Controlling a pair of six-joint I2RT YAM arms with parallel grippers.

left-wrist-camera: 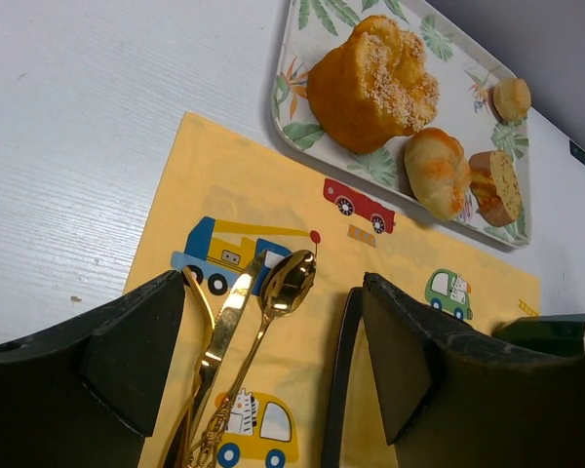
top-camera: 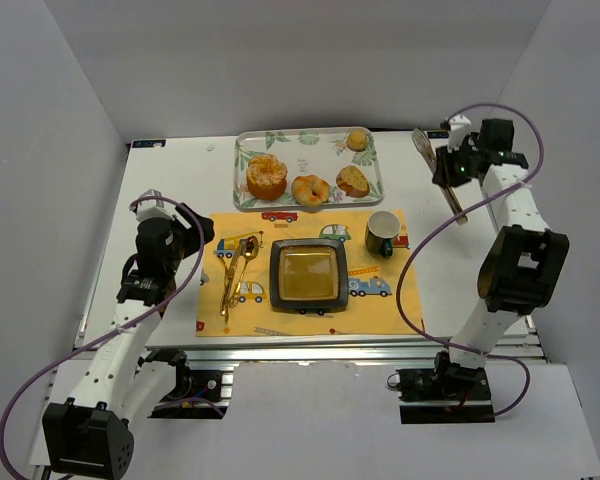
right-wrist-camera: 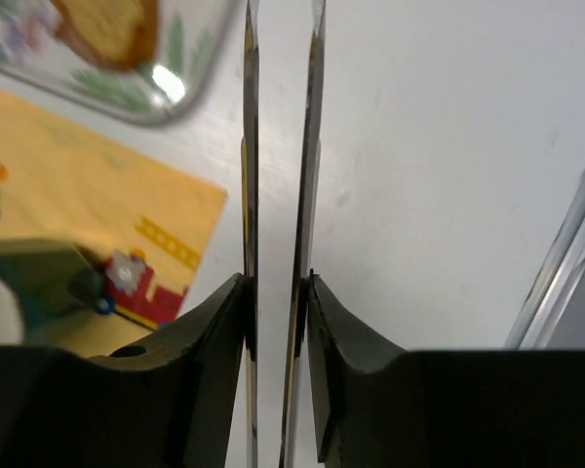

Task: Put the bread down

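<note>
The bread [top-camera: 266, 176] is a lumpy golden-orange bun with a pale sugary top. It sits at the left end of the floral tray [top-camera: 242, 150] and shows large in the left wrist view [left-wrist-camera: 373, 83]. My left gripper [top-camera: 195, 235] hangs open over the gold cutlery [left-wrist-camera: 273, 292], well short of the bread, with nothing between its fingers [left-wrist-camera: 273, 283]. At the far right of the table my right gripper [top-camera: 450, 170] is shut on metal tongs [top-camera: 456, 205]. The two thin blades of the tongs [right-wrist-camera: 251, 117] run between its pads [right-wrist-camera: 276, 278].
A glazed ring pastry [top-camera: 310, 190], a brown slice [top-camera: 352, 181] and a small bun [top-camera: 357, 139] share the tray. On the yellow car-print placemat [top-camera: 380, 300] stand a dark square plate [top-camera: 276, 272] and a green mug [top-camera: 382, 232]. A gold knife, fork and spoon [top-camera: 235, 270] lie there too.
</note>
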